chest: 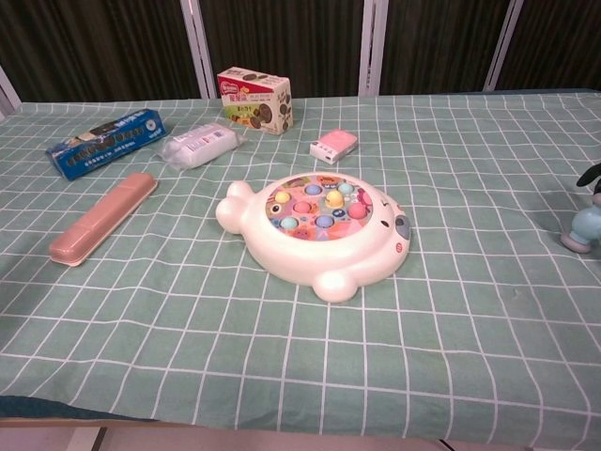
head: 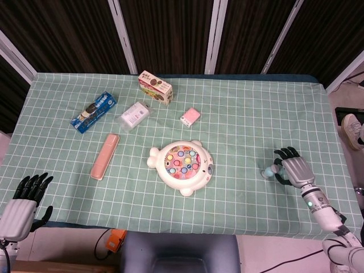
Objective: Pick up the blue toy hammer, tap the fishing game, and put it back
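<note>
The blue toy hammer (head: 267, 171) lies on the cloth near the table's right edge; only its pale blue head shows, also at the right border of the chest view (chest: 582, 228). My right hand (head: 294, 169) sits over the handle, its dark fingers (chest: 592, 174) and thumb bent around the hammer. The white fishing game (head: 182, 166) with coloured knobs sits mid-table, well left of the hammer. My left hand (head: 23, 205) hangs above the table's front left corner, fingers apart and holding nothing.
At the back left lie a pink case (head: 105, 156), a blue packet (head: 93, 112), a white pack (head: 134, 115), a biscuit box (head: 155, 87) and a small pink box (head: 190, 117). Green checked cloth (head: 250, 125) covers the table.
</note>
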Motion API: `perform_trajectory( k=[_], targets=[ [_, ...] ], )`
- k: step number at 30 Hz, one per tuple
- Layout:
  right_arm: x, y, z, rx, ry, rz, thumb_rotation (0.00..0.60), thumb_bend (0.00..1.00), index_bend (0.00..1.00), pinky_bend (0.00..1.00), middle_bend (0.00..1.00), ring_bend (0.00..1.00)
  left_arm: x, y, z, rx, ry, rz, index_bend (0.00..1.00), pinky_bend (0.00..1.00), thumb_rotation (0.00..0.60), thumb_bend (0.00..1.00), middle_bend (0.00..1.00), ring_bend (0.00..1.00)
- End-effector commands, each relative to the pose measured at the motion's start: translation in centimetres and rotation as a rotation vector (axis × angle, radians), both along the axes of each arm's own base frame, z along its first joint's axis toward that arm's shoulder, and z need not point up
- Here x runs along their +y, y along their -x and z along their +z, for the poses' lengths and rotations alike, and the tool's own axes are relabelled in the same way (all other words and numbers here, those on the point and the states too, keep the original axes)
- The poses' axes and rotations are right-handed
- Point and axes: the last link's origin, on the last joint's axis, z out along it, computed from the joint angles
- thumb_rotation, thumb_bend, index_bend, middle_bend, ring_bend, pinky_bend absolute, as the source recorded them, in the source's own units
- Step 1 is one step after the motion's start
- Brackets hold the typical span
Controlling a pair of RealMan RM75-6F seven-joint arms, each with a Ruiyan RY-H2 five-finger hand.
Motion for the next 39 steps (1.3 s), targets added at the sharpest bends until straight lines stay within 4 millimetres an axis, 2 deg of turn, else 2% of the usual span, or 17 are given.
perform_trajectory(
  k=[1,13,18,23,25,28,31,39],
  targets=[
    [0.0,0.0,0.0,0.0,0.0,0.001,0.6,0.52,0.62,0.21,0.29,0.17,0.0,0.0,0.0,0.0,0.0,0.0,0.0,0.04,0.6,0.41,0.04,0.01],
    [0.0,0.0,-0.2,0.003,-0.003,-0.006,0.6,0.53,0.65,0.25,0.31,0.2,0.0,0.0,0.0,0.0,0.001,0.0,0.0,0.04,0.6,0.41,0.04,0.01],
    [0.0,0.2,-0.3,0.009,-0.002,-0.011,0.6,0.52,0.68,0.33,0.32,0.28,0.0,0.0,-0.1,0.002,0.005,0.0,0.0,0.04,0.6,0.41,0.04,0.01],
    [0.0,0.2,-0.4,0.011,-0.001,-0.012,0.6,0.53,0.7,0.37,0.34,0.32,0.0,0.0,-0.1,0.001,0.004,0.0,0.0,0.04,0.6,0.42,0.04,0.01],
    [0.0,0.2,-0.4,0.012,0.001,-0.009,0.6,0.53,0.73,0.44,0.37,0.37,0.0,0.0,-0.1,0.002,0.004,-0.001,0.0,0.04,0.6,0.42,0.04,0.01],
    [0.0,0.2,-0.5,0.017,0.001,-0.007,0.6,0.53,0.77,0.57,0.48,0.51,0.0,0.0,-0.1,0.002,0.003,-0.001,0.0,0.04,0.6,0.42,0.04,0.01],
    [0.0,0.2,-0.6,0.03,-0.002,-0.007,0.6,0.53,0.82,0.64,0.55,0.59,0.0,0.0,-0.1,0.001,0.004,0.0,0.0,0.04,0.6,0.42,0.04,0.01],
    [0.0,0.3,-1.1,0.054,0.0,-0.006,0.6,0.53,0.9,0.71,0.62,0.67,0.0,0.0,0.0,0.002,0.003,0.0,0.0,0.04,0.6,0.41,0.04,0.01]
  ],
)
